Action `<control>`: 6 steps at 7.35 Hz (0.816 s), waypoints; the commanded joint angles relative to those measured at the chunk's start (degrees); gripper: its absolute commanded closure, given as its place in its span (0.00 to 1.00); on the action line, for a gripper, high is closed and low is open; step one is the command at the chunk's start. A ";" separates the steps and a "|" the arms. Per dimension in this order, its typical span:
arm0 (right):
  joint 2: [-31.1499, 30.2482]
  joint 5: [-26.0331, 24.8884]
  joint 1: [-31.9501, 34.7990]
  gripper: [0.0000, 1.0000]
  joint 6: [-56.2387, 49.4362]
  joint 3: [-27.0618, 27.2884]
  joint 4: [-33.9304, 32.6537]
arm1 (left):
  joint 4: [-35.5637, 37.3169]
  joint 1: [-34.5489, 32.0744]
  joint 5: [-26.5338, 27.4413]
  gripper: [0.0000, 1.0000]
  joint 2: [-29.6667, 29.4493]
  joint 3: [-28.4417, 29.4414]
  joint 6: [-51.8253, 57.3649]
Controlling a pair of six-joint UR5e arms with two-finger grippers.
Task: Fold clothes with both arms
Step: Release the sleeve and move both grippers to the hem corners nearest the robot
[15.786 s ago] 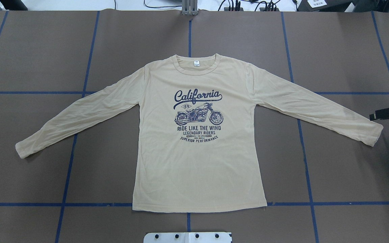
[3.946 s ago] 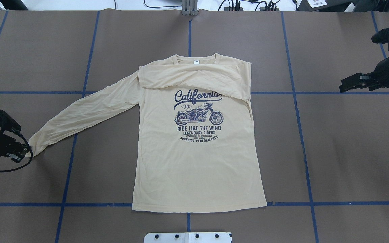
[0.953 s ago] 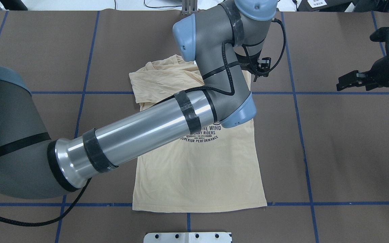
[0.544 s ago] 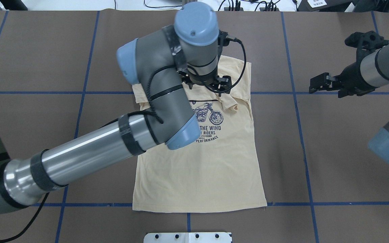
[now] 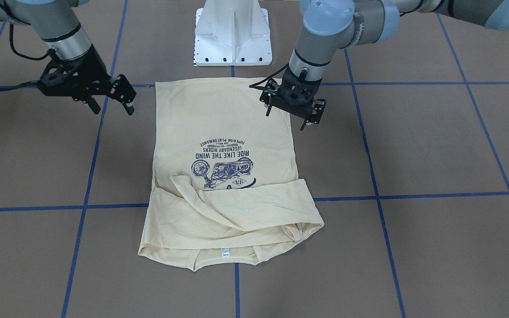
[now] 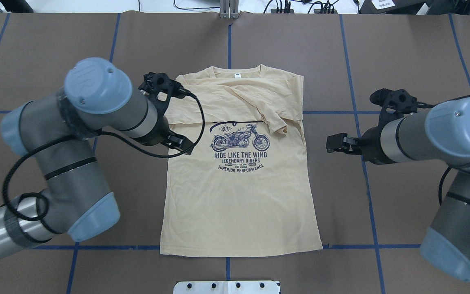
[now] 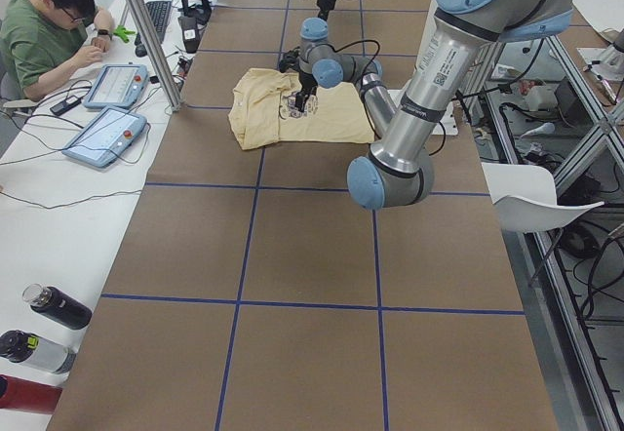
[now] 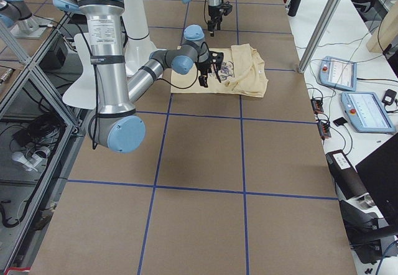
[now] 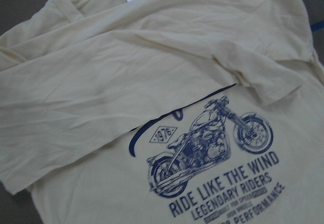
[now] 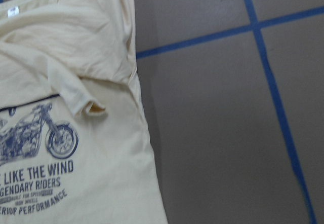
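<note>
The T-shirt [image 6: 239,204] lies flat, front up, on the brown table [image 6: 402,53], directly between the 2 grippers. Its navy print [image 6: 240,149] shows "1976" in a diamond badge above a motorcycle, then "RIDE LIKE THE WIND", "LEGENDARY RIDERS" and "SUPERIOR PERFORMANCE". A line of smaller lettering among these is too fine to read. The script lettering above the badge is covered by cloth except for its underline. The white neck tag [image 6: 237,74] carries marks too small to make out.

The shirt's long axis runs from collar to hem. The collar is at the end far from the robot and the hem is toward the white base [image 5: 233,33], so the text reads upright from the robot's side. The 2 sleeves [image 6: 235,92] are folded crosswise over the chest, and the upper cuff [image 6: 278,125] ends toward the right gripper's side.

The left gripper [image 5: 287,117] hangs above the shirt's side edge, fingers spread and empty. The right gripper [image 5: 111,108] hovers over bare table beside the opposite edge, fingers likewise apart and gripping nothing.
</note>
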 commanded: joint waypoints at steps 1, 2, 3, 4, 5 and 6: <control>-0.82 -11.93 -13.36 0.00 8.04 2.21 -0.97 | -0.98 1.52 0.12 0.00 10.18 -7.73 -2.40; -1.08 -15.90 -17.24 0.00 10.33 2.21 -0.98 | -4.91 4.75 0.82 0.00 13.00 -8.45 -9.30; -1.17 -17.24 -18.93 0.00 11.14 2.30 -1.07 | -10.95 9.92 4.74 0.00 16.25 -8.45 -17.11; -1.17 -17.35 -19.12 0.00 11.15 2.21 -1.07 | -14.92 14.40 7.74 0.00 18.46 -8.19 -23.63; -1.17 -17.35 -19.13 0.00 11.15 2.21 -1.07 | -15.49 17.50 8.46 0.00 18.57 -8.10 -29.52; -1.09 -17.35 -19.13 0.00 11.15 2.21 -1.15 | -15.58 21.01 10.64 0.03 18.31 -7.49 -33.93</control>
